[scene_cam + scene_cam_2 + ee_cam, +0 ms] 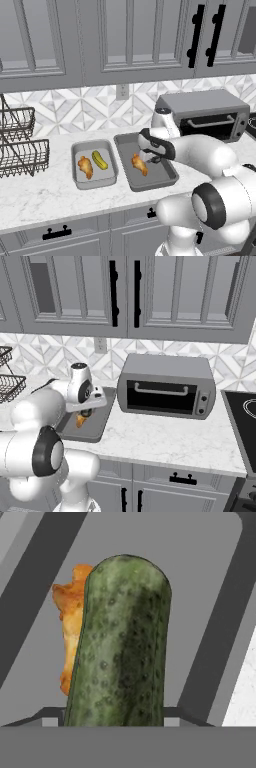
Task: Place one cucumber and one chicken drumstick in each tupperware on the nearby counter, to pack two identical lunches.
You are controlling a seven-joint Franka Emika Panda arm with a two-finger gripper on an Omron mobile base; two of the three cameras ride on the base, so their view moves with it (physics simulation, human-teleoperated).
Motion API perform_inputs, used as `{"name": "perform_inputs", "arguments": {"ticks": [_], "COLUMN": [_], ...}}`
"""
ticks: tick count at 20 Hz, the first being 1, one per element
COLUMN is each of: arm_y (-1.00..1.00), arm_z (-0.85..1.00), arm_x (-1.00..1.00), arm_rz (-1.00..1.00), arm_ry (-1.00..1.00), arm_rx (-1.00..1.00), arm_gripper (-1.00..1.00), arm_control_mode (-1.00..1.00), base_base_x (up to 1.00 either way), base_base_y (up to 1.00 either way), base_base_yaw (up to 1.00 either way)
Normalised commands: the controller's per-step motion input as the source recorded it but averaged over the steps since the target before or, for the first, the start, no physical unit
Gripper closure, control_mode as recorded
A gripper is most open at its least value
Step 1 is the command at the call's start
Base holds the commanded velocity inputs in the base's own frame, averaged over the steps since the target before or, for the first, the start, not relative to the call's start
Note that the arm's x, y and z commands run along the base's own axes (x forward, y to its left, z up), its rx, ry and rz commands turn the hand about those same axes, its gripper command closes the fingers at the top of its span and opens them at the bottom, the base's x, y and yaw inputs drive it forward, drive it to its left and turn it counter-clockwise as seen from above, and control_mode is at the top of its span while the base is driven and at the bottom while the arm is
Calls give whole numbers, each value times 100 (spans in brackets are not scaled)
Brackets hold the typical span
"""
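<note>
My fingers [150, 158] grip the dark green stubby cucumber [120, 647], hanging over the larger dark grey tray [167, 175] on the white marble worktop [40, 197]. Beneath them lies an orange-brown drumstick [139, 164]. The smaller light grey tray [76, 172] already holds drumstick and yellowish cucumber; only this release remains, I judge.

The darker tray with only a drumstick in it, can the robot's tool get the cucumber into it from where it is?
Probably yes. The tool hangs over the darker tray, holding the dark green cucumber above bare floor beside the drumstick. Nothing lies between.
</note>
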Motion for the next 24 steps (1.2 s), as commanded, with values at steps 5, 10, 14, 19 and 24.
{"name": "perform_inputs", "arguments": {"ticks": [5,10,14,19,24], "arm_y": [-14,0,0,0,0], "arm_z": [-7,-9,-15,-32,-20], "arm_x": [64,-2,-50,-34,32], "arm_rz": [-2,0,0,0,0], "arm_ry": [0,-1,-9,-10,-1], "arm_rx": [0,0,0,0,0], "arm_gripper": [100,100,100,100,100], "arm_control_mode": [-100,-100,-100,-100,-100], "base_base_x": [0,0,0,0,0], "base_base_y": [0,0,0,0,0], "base_base_yaw": [0,0,0,0,0]}}
